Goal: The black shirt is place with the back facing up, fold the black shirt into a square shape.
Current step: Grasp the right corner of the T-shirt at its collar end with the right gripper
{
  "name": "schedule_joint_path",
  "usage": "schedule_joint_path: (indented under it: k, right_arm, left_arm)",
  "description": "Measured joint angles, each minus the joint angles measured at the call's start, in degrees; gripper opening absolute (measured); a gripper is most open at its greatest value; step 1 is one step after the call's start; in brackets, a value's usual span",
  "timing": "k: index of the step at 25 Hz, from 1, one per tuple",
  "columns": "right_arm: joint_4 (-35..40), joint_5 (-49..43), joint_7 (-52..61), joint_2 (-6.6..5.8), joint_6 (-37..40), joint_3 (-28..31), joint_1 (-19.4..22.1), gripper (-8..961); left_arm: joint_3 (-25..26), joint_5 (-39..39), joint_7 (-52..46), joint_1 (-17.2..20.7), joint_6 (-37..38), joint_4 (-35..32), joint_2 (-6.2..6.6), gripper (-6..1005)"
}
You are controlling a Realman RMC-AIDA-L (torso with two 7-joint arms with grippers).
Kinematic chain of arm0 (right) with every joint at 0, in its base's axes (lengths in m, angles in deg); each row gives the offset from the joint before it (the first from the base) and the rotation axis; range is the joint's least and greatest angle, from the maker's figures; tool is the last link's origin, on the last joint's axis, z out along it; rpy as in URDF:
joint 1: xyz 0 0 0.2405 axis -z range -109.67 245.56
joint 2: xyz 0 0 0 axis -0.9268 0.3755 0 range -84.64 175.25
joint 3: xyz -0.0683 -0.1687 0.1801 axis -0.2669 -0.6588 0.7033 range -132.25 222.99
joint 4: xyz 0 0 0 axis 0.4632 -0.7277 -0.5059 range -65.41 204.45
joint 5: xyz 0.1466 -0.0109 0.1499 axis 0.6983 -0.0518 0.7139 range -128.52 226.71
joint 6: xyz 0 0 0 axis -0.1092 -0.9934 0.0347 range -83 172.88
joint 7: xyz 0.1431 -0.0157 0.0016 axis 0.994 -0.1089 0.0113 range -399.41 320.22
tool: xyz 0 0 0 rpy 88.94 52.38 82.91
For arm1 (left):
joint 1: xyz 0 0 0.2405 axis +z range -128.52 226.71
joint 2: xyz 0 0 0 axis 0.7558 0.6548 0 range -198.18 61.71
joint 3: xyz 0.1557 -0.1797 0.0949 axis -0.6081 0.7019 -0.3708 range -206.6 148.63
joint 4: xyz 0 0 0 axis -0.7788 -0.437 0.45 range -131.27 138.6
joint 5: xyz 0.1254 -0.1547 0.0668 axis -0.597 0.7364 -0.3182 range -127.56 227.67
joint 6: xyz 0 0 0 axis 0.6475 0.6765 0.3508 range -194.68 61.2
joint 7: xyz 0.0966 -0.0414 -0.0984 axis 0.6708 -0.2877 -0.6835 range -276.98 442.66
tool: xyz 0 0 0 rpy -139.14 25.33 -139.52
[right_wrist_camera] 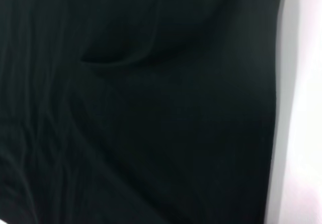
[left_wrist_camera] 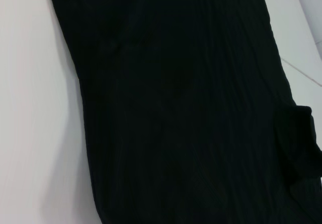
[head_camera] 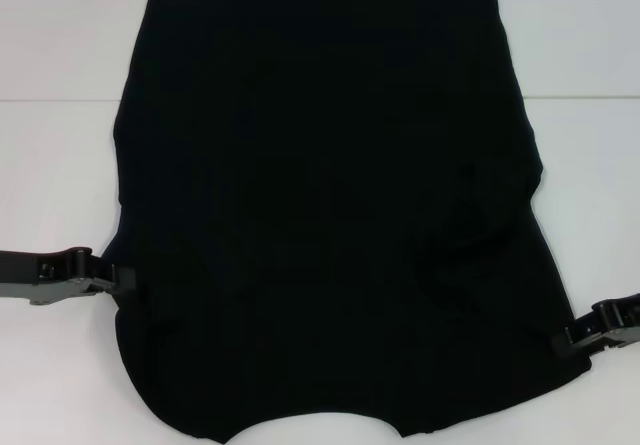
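The white tabletop (head_camera: 60, 165) carries everything here, and most of it is covered by the black shirt (head_camera: 320, 205), which lies flat and spread out, plain side up with no lettering showing. The shirt's far edge runs straight, its sides look tucked inward, and a loose fold or pouch sits on the shirt's right half, toward the near edge.

The left gripper (head_camera: 118, 278) is low on the tabletop at the shirt's left edge, near the near corner, touching the cloth. The right gripper (head_camera: 568, 341) sits likewise at the shirt's right edge, slightly nearer the robot. Whether either has pinched the cloth or stands wide, I cannot tell; black fingers merge with black fabric.

By my judgement, the sides are already folded in and the lengthwise fold is at hand: both grippers seem placed to hold the near part of the shirt. The next move would call for a firm hold on both edges, then an even lift toward the shirt's far edge.

The shirt's near edge is in view, and both wrist views show only dark cloth and a strip of tabletop.
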State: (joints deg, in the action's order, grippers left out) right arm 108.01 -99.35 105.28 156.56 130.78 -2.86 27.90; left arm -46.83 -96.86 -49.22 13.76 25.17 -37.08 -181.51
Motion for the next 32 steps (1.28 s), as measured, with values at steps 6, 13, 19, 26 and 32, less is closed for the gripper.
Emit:
schedule_joint_path:
  k: [6,13,19,26,32]
  right_arm:
    - [-0.2,0.0,-0.6,0.84,-0.3,0.0,-1.0,506]
    - [-0.5,0.3,-1.1,1.93,-0.5,-0.1,-2.1,507]
    - [-0.4,0.5,-1.3,2.78,0.0,-0.1,-2.5,507]
    - [-0.6,0.5,-0.8,2.34,0.4,0.6,-2.1,506]
    - [-0.4,0.5,-0.8,2.22,0.7,0.7,-2.1,319]
  left_arm:
    - [-0.1,0.0,-0.5,0.0,0.0,0.0,-0.01,58]
    - [-0.1,0.1,-0.5,0.0,0.1,0.0,-0.01,60]
    - [-0.1,0.2,-0.6,0.0,0.1,0.1,-0.01,62]
    - [-0.1,0.3,-0.6,0.0,0.2,0.1,-0.01,64]
    - [0.0,0.3,-0.6,0.0,0.4,0.0,-0.01,66]
